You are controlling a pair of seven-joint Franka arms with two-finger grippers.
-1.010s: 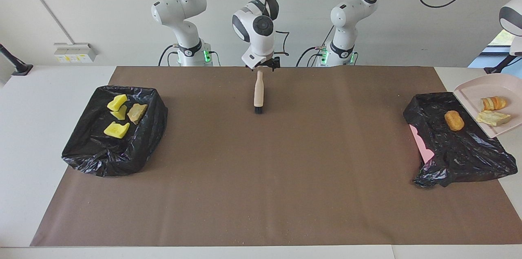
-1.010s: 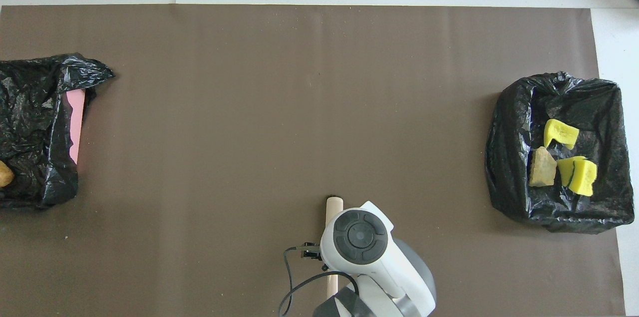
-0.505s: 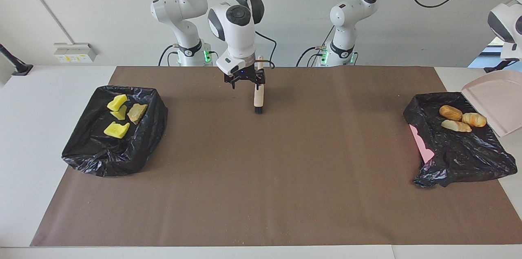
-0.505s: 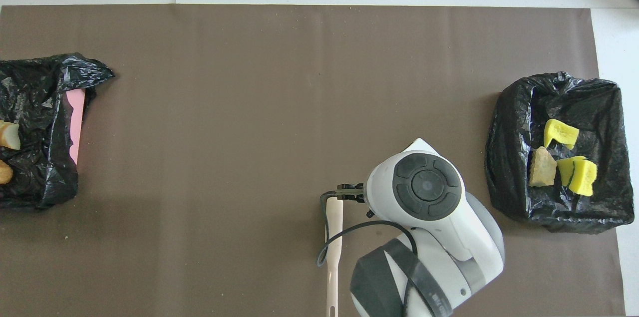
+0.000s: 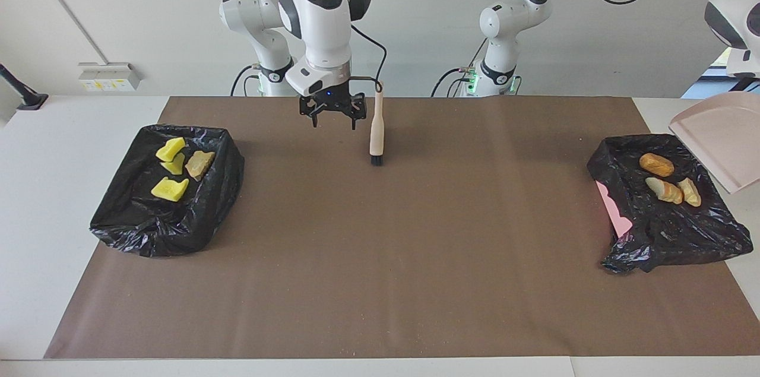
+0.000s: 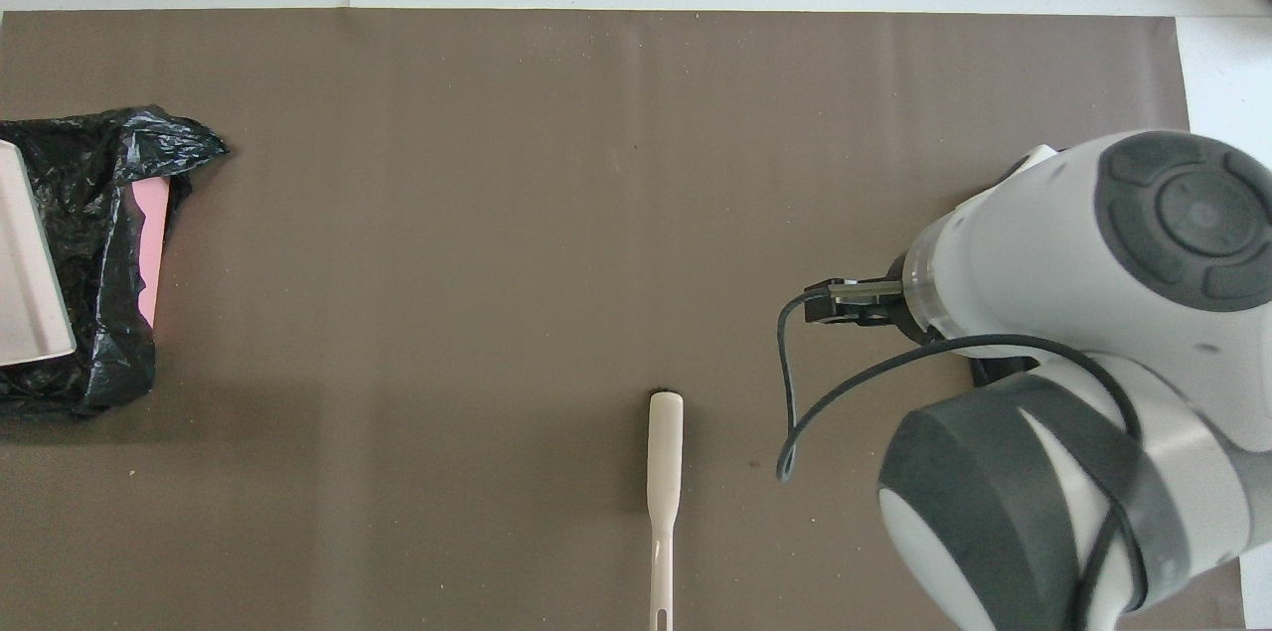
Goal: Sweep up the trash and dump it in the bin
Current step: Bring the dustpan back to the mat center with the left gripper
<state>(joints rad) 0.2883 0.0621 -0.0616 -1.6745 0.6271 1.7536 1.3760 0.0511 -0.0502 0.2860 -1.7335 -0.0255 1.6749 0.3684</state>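
right pincer now off the brush, spread, empty; left pincer pressed together, unseen

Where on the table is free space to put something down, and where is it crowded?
The brown mat is bare between the two black bin bags, from the brush out to the edge farthest from the robots. The bag with yellow sponge scraps and the bag with bread pieces, under the tilted dustpan, are crowded.
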